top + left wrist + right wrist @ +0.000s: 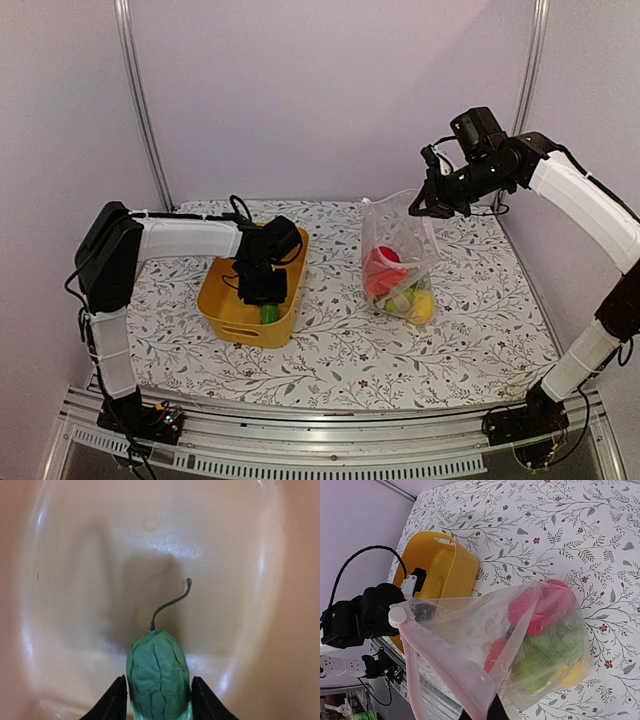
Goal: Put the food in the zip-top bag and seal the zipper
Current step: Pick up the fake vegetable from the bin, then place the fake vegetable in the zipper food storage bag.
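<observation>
My left gripper reaches down into the yellow basket. In the left wrist view its jaws hug both sides of a dark green toy bitter gourd with a thin curled stem. My right gripper is shut on the top corner of the zip-top bag and holds it upright on the table with the mouth open. In the right wrist view the bag holds red, green and yellow food. The pinkish zipper runs to my right gripper.
The basket stands left of the bag on the floral tablecloth. The left arm's black wrist hangs over the basket. A white round slider sits at the zipper's far end. Purple walls and metal posts enclose the table.
</observation>
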Robot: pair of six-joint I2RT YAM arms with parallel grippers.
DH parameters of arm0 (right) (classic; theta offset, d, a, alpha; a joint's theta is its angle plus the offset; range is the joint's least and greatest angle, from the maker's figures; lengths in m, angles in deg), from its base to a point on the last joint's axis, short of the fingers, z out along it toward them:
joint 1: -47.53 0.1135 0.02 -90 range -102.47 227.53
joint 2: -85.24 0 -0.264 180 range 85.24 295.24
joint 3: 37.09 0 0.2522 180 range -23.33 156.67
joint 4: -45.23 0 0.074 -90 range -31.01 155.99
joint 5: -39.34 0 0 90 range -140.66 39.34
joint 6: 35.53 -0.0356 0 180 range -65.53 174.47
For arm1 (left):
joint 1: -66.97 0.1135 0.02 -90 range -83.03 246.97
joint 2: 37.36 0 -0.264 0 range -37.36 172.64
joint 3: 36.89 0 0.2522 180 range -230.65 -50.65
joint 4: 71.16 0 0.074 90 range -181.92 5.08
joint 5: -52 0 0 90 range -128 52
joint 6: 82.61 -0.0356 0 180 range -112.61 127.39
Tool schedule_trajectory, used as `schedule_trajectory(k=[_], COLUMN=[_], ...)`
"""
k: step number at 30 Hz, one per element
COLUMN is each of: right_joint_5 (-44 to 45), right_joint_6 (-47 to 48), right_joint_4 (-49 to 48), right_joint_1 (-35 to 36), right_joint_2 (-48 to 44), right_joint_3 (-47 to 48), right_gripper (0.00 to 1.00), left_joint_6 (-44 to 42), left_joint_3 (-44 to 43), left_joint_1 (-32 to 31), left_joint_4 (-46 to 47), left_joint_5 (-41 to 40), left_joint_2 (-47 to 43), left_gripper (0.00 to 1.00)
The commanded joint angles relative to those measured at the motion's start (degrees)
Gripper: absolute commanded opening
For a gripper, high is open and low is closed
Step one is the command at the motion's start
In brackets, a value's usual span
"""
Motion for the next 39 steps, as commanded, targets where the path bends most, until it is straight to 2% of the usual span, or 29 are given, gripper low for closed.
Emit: schedule_trajectory(k=[1,3,6,9,15,20,24,28,32,39], right_joint_5=[1.1,1.2,1.5,1.6,1.9,1.9,1.7,1.4,0.9,0.0], right_joint_6=[-0.8,-1.0,-1.1,-1.4,-1.7,-1.6,-1.7,-1.7,-1.6,-1.6], right_joint_4=[-0.3,-0.3,-0.4,-0.5,-0.3,0.1,-0.1,-0.1,0.2,0.3], right_joint_1=[-0.1,-0.1,0.0,0.2,0.6,1.0,1.3,1.9,2.2,2.3], right_joint_2=[-0.8,-0.8,-0.9,-0.9,-0.6,0.0,0.6,1.6,2.6,3.0], right_joint_3=[0.6,0.6,0.5,0.4,0.6,1.3,1.4,2.3,3.8,4.5], right_gripper=[0.00,0.00,0.00,0.00,0.00,0.00,0.00,0.00,0.00,0.00], left_joint_6=[-1.5,-2.2,-3.4,-4.3,-8.4,-13.3,-18.3,-23.9,-25.7,-28.2], left_joint_3=[-0.1,-0.5,-1.5,-2.8,-10.8,-18.1,-19.2,-17.3,-15.7,-20.1], left_joint_1=[1.1,1.8,2.9,3.7,4.3,4.2,3.0,1.3,-1.1,-5.5], left_joint_4=[0.6,0.5,-0.4,-0.8,-2.1,4.9,17.8,35.6,49.7,57.7], left_joint_5=[0.8,0.9,0.2,-1.0,-5.4,-4.9,-0.5,11.0,23.0,36.4], left_joint_2=[2.3,2.9,3.4,1.5,-4.6,-10.5,-15.2,-18.4,-18.4,-11.9], left_gripper=[0.43,0.42,0.28,0.23,0.19,0.17,0.16,0.16,0.15,0.16])
